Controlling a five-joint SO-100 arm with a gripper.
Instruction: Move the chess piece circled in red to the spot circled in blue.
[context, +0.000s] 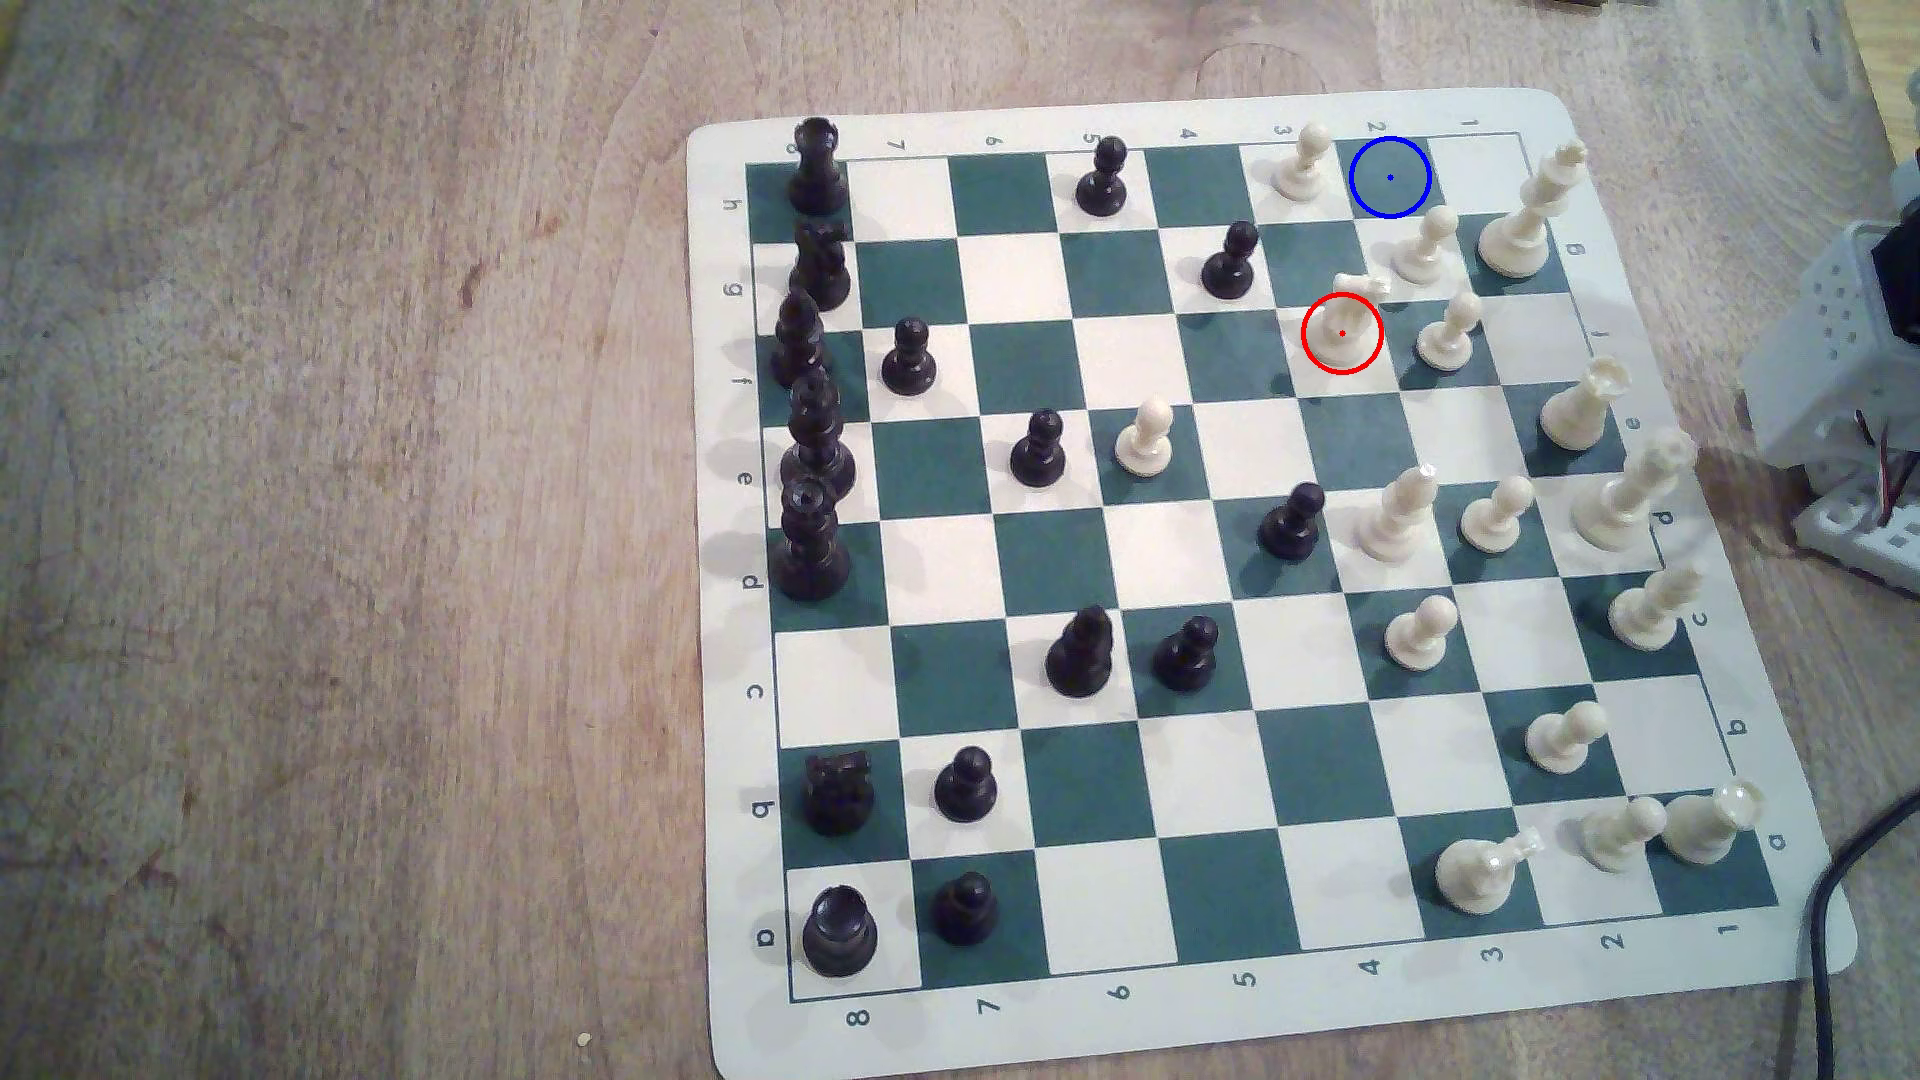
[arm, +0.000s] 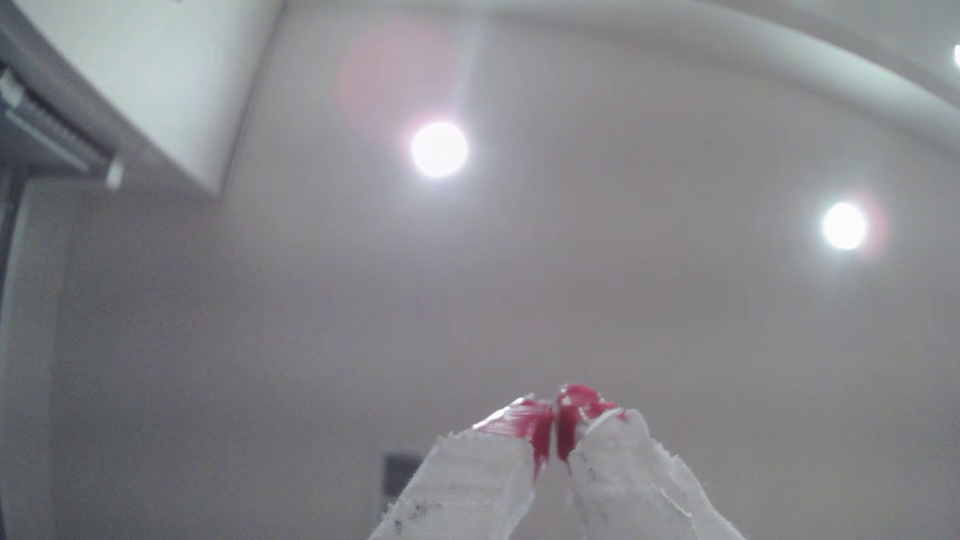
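progress: not started | knight on its red-ringed square | blue-ringed square bare | my claw closed, empty, pointing at ceiling

The cream-white knight stands upright on a white square, its round base inside a thin red ring and its blocky head jutting toward the exterior view's right. The blue-ringed square, dark green with a blue centre dot, lies bare on the board's far edge row, 2 rows beyond the knight and 1 column to the exterior view's right.
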